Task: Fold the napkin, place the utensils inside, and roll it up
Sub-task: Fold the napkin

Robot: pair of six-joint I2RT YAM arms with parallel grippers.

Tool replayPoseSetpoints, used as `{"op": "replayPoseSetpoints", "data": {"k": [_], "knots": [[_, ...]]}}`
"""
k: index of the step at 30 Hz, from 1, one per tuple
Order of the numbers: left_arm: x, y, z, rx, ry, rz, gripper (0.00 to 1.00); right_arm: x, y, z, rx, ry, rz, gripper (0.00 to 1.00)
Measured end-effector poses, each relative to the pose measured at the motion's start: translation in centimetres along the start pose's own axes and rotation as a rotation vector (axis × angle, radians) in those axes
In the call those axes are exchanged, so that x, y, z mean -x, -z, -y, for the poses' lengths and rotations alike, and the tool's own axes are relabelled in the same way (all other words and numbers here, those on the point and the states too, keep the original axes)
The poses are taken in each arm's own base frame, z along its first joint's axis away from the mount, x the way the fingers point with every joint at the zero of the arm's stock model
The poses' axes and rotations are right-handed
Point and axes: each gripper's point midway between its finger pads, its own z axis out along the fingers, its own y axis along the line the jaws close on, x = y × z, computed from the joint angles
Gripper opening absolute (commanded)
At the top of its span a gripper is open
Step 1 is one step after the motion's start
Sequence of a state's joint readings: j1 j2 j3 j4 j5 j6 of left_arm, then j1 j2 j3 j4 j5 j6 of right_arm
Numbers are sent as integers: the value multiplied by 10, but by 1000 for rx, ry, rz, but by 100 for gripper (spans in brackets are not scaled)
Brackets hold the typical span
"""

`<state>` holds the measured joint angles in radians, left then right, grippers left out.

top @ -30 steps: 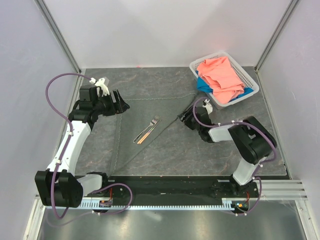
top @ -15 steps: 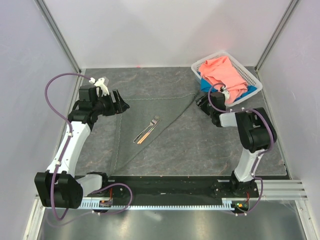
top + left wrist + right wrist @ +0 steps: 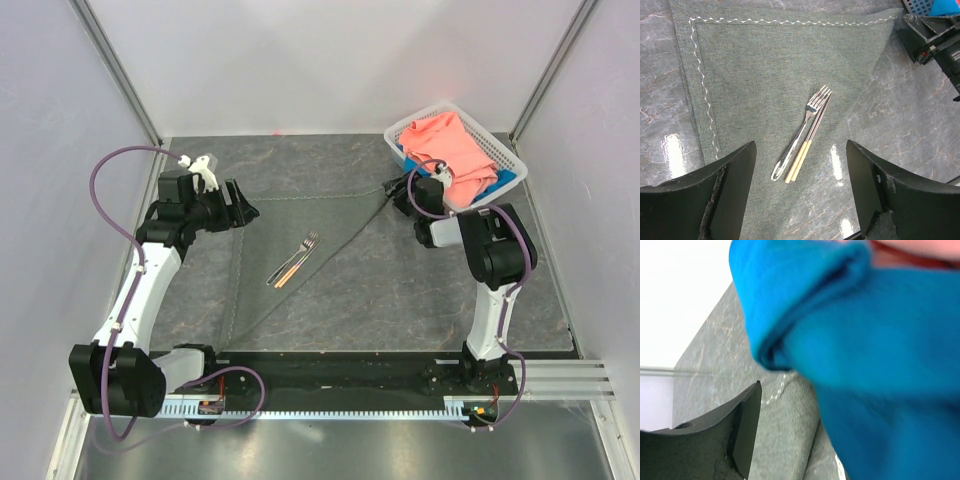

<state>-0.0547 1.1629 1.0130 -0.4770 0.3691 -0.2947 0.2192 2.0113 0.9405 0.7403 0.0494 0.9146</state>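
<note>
Thin dark grey square cloth napkin lay flat on the grey marbled tabletop, doubled along its diagonal into a triangle, with the stitched hem along the far and left edges. Small silver metal fork and the pair of light wooden chopsticks with dark ends rested side by side on it, just inside the fold line. Judged the cloth light, limp and prone to sliding on the smooth top; best pinched at a corner or along the hem, low to the surface. The utensils looked stiff, and the chopsticks were likely to roll once the cloth moved. Left gripper hovered over the square corner with its fingers spread wide and nothing between them. Right gripper sat at the far-right tip of the triangle, just beside the white slotted plastic basket holding a bright blue cloth and a salmon-pink cloth. Its wrist view showed one finger only, so could not tell its spread, nor whether it pinched the tip
</note>
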Motion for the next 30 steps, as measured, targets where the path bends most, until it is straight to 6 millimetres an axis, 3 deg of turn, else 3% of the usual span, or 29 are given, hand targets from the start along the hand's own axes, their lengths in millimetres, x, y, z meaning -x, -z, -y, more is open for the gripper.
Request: {"op": "replayPoseSetpoints", "data": {"k": [8,24,30], "knots": [[-1,-1,3,-6,-5,-4,80,7,-18,1,-33,6,39,63],[-3,-1,6,-14,-11,-9,80,7,-28,21,-179,66,65,59],[-3,-1,6,-14,-11,-9,80,7,-37,17,-179,77,62,42]]}}
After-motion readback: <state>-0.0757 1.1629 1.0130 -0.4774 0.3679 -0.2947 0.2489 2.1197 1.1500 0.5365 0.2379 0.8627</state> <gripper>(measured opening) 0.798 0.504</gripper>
